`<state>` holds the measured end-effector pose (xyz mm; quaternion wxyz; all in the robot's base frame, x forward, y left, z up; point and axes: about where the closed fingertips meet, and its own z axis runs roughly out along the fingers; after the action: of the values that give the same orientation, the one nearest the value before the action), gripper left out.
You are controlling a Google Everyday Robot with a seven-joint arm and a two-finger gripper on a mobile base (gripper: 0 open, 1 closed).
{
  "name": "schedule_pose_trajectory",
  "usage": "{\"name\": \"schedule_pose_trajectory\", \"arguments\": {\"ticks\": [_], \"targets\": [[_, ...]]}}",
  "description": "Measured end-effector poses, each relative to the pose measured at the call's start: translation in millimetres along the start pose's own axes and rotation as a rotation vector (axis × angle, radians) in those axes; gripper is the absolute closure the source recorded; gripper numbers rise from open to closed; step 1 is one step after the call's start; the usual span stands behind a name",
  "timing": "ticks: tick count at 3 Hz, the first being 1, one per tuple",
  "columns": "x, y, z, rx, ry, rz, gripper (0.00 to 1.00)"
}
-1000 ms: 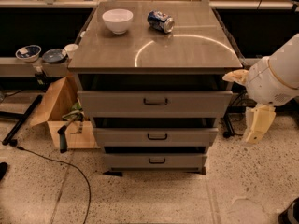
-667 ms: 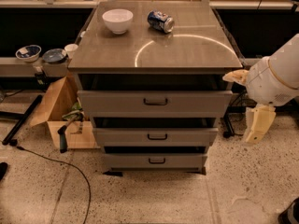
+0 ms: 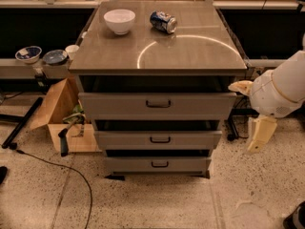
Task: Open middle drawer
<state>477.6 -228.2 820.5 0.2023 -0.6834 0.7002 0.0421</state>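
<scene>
**Grey drawers, jaws waiting at the side**

Cream-fingered jaws hang on the white, rounded arm end at the right edge of the view, beside the cabinet's right flank. They are spread and hold nothing: one of the fingertips (image 3: 240,86) points toward the cabinet and the other hangs toward the speckled floor (image 3: 157,204).

Left of the jaws, between the levels of the two fingertips, is the wide, shallow grey middle drawer (image 3: 190,140). The jaws are well apart from its small dark bar handle (image 3: 160,139), and a dark gap runs above its front. The taller grey top drawer front (image 3: 109,107) is above it and the narrow grey bottom drawer front (image 3: 128,165) below.

Up and left of the jaws, the grey-brown surface (image 3: 190,56) carries a white bowl (image 3: 119,20) and a blue can (image 3: 163,22) on its side.
</scene>
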Motion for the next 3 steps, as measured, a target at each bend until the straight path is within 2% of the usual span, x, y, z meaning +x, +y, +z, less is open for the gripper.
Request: {"name": "schedule_pose_trajectory", "arguments": {"ticks": [3], "targets": [[45.3, -0.1, 58.0, 0.063, 0.047, 0.082, 0.00]]}}
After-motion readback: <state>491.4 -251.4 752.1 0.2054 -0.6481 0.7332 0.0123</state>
